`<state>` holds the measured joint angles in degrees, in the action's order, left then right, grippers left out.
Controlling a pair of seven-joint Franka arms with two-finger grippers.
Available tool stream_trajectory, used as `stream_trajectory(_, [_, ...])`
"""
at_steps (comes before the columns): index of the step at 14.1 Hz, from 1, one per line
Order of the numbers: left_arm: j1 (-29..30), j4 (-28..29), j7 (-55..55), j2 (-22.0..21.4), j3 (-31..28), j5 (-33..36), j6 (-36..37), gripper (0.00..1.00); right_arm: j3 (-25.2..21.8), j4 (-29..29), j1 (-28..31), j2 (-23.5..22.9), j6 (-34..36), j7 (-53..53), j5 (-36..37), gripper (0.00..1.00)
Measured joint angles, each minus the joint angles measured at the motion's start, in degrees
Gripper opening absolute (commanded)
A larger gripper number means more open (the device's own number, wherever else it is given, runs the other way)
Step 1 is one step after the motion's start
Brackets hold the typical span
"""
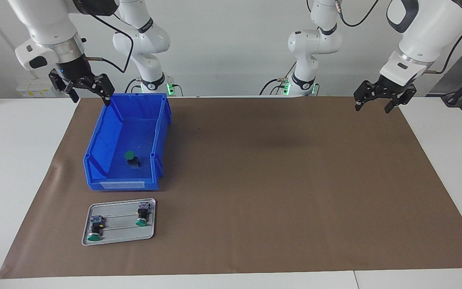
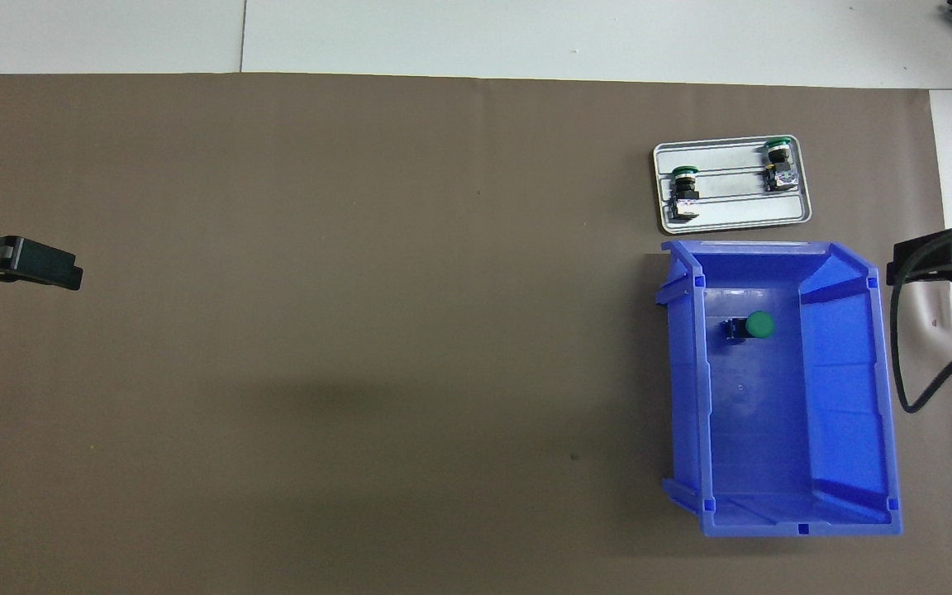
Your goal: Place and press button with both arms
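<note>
Waiting: one button left in blue bin, cap up. Two buttons already on tray, farther from robots than bin. Right gripper over bin's near corner, fingers spread, empty. Left gripper idle at left arm's end, apparently open. Pressing likely remains.

A brown mat covers most of the white table. On the mat, toward the right arm's end, stands a blue bin, open on top, with a pale label strip on the wall that faces away from the robots. Just beside that wall, farther from the robots than the bin, a grey tray lies flat on the mat.
</note>
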<state>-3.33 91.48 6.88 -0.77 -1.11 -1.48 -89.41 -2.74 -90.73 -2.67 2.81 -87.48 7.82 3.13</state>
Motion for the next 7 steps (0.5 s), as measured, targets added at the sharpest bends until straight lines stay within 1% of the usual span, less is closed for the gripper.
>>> stream_trajectory(7, [0.0, 0.0, 0.0, 0.0, 0.0, 0.0, 0.0, 1.00, 0.3, -0.2, 0.0, 0.3, 0.3, 0.0, 0.0, 1.00])
